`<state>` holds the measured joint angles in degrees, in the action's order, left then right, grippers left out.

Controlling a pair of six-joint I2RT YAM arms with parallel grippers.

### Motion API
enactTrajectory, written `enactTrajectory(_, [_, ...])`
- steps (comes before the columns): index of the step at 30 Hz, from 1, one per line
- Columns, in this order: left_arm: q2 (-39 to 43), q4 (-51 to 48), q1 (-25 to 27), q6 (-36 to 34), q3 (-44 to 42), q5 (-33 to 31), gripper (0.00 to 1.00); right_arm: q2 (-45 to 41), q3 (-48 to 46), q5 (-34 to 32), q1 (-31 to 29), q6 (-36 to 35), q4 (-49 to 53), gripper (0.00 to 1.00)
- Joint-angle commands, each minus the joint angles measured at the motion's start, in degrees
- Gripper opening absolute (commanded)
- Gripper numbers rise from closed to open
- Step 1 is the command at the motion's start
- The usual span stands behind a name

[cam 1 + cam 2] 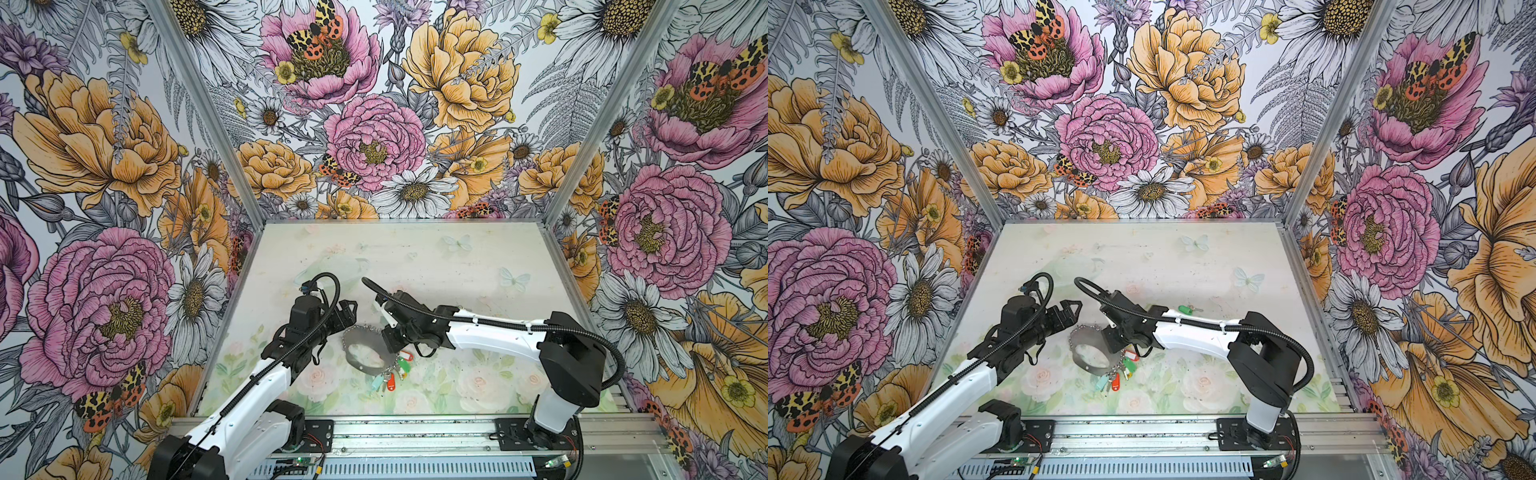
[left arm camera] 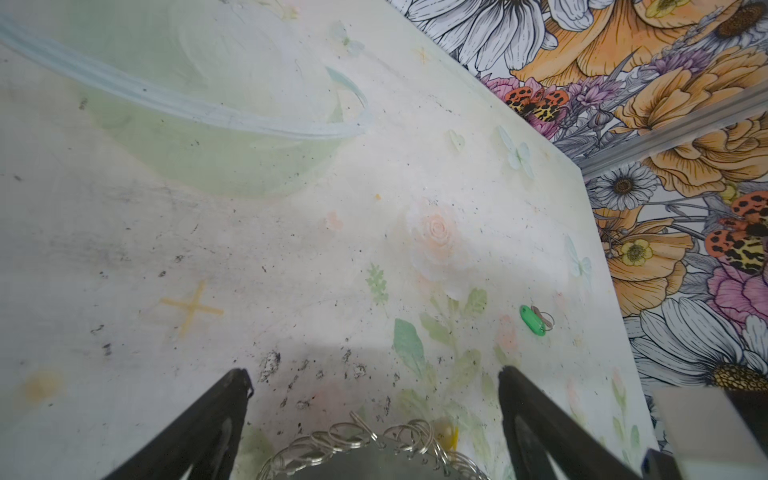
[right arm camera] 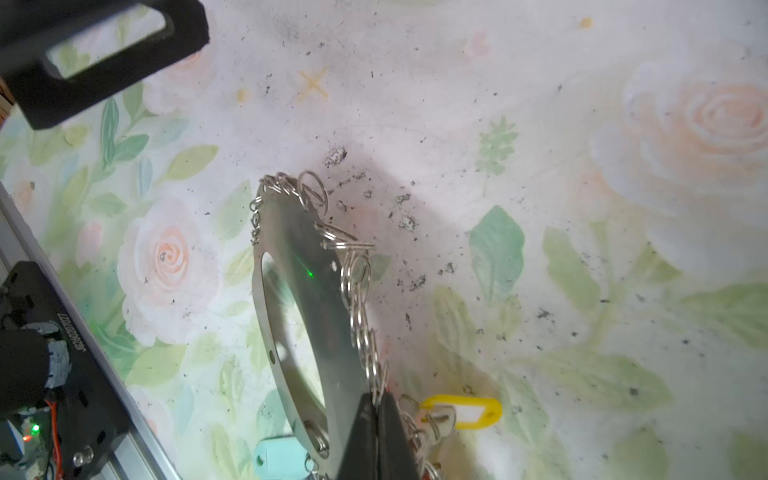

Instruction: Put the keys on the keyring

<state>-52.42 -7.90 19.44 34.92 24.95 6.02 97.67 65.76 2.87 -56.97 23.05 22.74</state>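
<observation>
The right hand (image 3: 377,401) clamps the chained rim of the large flat grey metal keyring (image 1: 362,337), lower centre in a top view — likely steadying it. The left hand (image 2: 374,372) gapes wide beside it; a green-tagged silver key (image 1: 1187,309) lies loose, up-right.

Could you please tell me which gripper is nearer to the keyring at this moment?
Right. The right gripper is shut on the keyring's edge, so it is touching it. The left gripper is open and hovers just beyond the ring's far edge, not touching it.
</observation>
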Motion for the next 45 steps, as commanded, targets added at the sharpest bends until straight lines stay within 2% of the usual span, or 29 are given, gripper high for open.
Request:
enactTrajectory(1, [-1.76, 2.36, 3.11, -2.24, 1.26, 2.97, 0.94, -4.07, 0.63, -4.84, 0.06, -9.35, 1.92, 0.0])
enactTrajectory(6, [-6.95, 0.58, 8.44, -3.59, 4.92, 2.13, 0.94, -5.71, 0.21, -7.0, 0.04, -14.11, 1.52, 0.0])
enactTrajectory(11, [-9.21, -0.26, 10.96, -4.64, 6.84, 2.7, 0.94, -7.24, -0.7, -7.03, 0.03, -18.61, -0.17, 0.0])
enactTrajectory(16, [-8.83, -2.02, 11.57, -4.16, 7.33, 3.46, 0.93, -9.19, -2.2, -8.93, 0.91, -21.35, -2.86, 0.0])
enactTrajectory(22, [-8.87, -2.24, 12.55, -3.73, 6.95, 4.47, 0.9, -10.56, -3.62, -6.7, 1.3, -22.87, -7.03, 0.0])
enactTrajectory(29, [-9.72, -2.23, 12.79, -3.43, 7.24, 5.08, 0.86, -13.56, -7.33, -8.66, 1.97, -24.22, -12.59, 0.0])
enactTrajectory(36, [-8.23, -2.21, 13.52, -2.48, 5.78, 4.87, 0.82, -16.34, -10.82, -3.61, 4.72, -23.37, -17.43, 0.0])
enactTrajectory(40, [-4.53, -0.77, 13.34, 0.14, 5.33, 4.56, 0.86, -17.27, -13.16, -0.28, 4.84, -25.84, -21.12, 0.0])
enactTrajectory(45, [-3.19, 0.02, 13.35, 4.8, 6.3, 5.41, 0.91, -18.56, -17.22, -0.1, 4.67, -28.06, -27.0, 0.0])
